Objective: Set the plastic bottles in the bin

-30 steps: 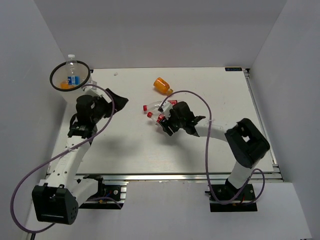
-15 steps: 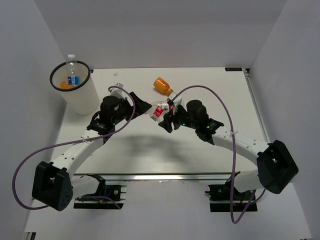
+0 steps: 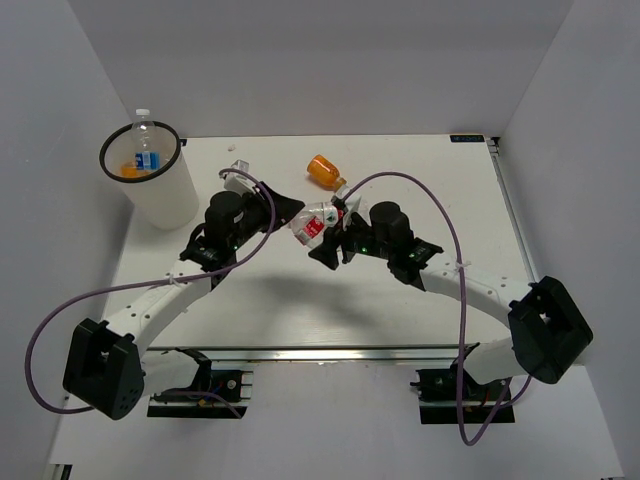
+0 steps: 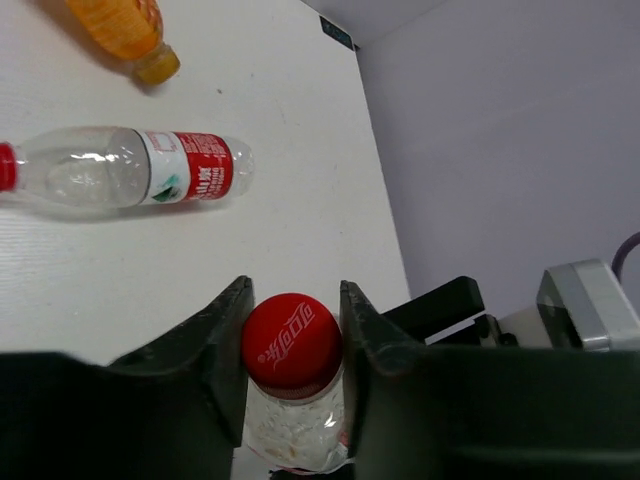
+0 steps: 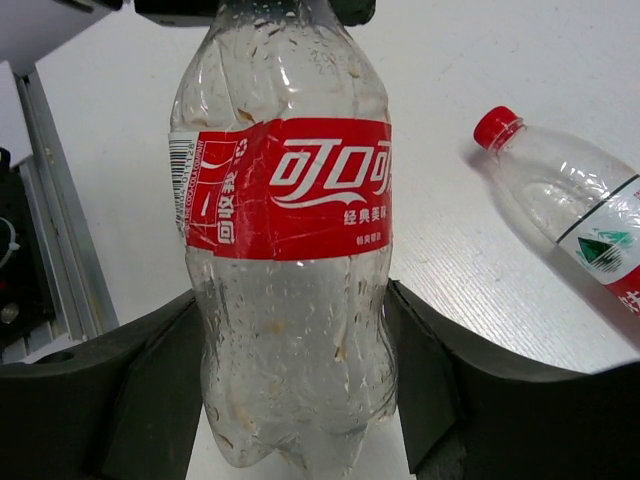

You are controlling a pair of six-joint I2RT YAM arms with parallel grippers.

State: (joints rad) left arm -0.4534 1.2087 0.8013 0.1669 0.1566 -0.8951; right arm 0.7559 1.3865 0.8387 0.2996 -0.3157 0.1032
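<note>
toward nine o'clock the red-labelled bottle (image 5: 290,200) had shifted slightly; right gripper (image 5: 295,400) jaws clamped its body, left gripper (image 4: 292,352) jaws pinched its cap (image 4: 290,335); bin (image 3: 165,200) stood at ten o'clock.

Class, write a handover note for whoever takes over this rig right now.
Right gripper: jaws shut on the held red-label bottle, low on its body.
Left gripper: jaws shut on its red cap.
Done: binned orange bottle and blue-label bottle show in the bin.
To do: bin the held one, then the second red-label bottle and loose orange bottle lying on the table.
</note>
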